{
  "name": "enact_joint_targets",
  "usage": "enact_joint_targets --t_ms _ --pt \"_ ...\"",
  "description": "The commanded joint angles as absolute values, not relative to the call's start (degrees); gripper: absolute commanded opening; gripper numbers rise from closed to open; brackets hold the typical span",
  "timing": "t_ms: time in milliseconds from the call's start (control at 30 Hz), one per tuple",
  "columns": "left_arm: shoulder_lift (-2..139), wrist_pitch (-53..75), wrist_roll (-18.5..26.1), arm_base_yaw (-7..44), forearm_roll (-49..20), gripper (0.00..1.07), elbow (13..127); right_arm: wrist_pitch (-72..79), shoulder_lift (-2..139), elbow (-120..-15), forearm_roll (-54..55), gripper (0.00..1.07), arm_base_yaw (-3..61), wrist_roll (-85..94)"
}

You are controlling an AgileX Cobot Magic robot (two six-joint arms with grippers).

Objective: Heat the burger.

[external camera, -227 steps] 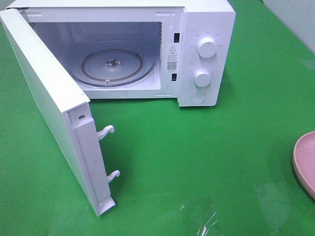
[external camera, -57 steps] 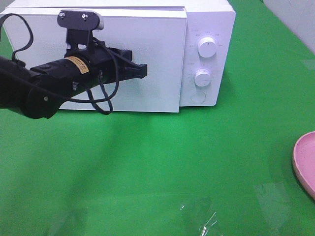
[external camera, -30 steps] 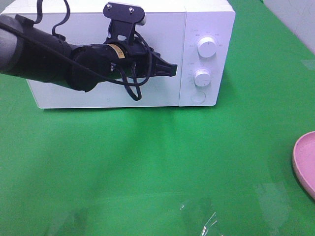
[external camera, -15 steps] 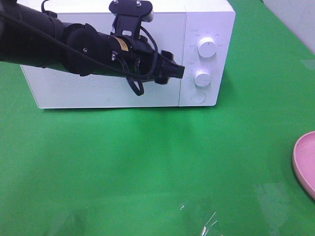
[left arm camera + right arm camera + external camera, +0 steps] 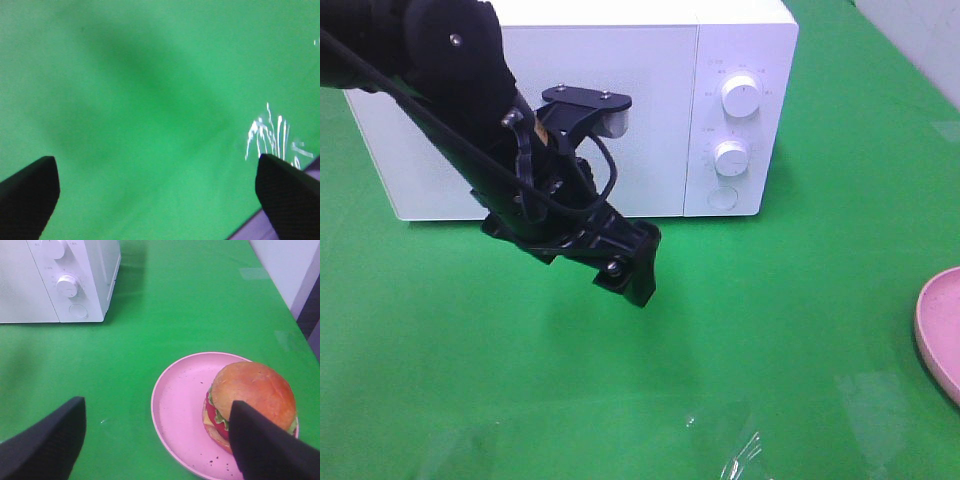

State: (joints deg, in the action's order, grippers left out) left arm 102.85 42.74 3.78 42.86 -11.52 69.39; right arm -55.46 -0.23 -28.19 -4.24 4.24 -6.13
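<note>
Half the pink plate is cut off overhead, burger unseen.

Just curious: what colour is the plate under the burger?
Pink plate, clearest in the right wrist view.

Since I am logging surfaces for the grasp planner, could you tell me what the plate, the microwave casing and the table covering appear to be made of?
Plate: probably matte plastic or melamine; pink, faintly speckled, no glare. Microwave casing: looks like painted metal or plastic, smooth white with a soft sheen; which one is unclear. Table covering: green, matte, likely cloth or felt; a shiny clear patch near the front edge looks like tape or film.
</note>
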Motion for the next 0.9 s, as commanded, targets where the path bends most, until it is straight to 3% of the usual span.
enact_joint_targets --t_ms 33,133,267,367,433,600,633,900 --pt "100.15 53.17 1.72 42.63 -13.46 0.99 69.96 -55.12 -1.72 -28.02 -4.24 0.76 3.95 -5.61" --pt "99.92 54.77 1.38 42.17 -13.46 0.99 69.96 -55.12 -1.72 -28.02 -4.24 0.76 3.95 -5.61" --pt "97.63 59.99 0.34 37.07 -13.29 0.99 69.90 -55.12 -1.72 -28.02 -4.24 0.76 3.95 -5.61" --pt "97.12 60.85 0.00 35.98 -13.29 0.99 69.90 -55.12 -1.72 -28.02 -4.24 0.76 3.95 -5.61" --pt "94.19 63.88 -0.57 30.88 -12.78 0.99 69.90 -55.12 -1.72 -28.02 -4.24 0.76 3.95 -5.61" --pt "91.73 66.18 -0.57 26.70 -12.83 0.99 69.27 -55.12 -1.72 -28.02 -4.24 0.76 3.95 -5.61" --pt "88.87 67.21 -0.34 22.06 -12.78 0.99 67.27 -55.12 -1.72 -28.02 -4.24 0.76 3.95 -5.61" --pt "79.87 67.84 1.09 10.03 -12.83 0.99 60.85 -55.12 -1.72 -28.02 -4.24 0.76 3.95 -5.61"
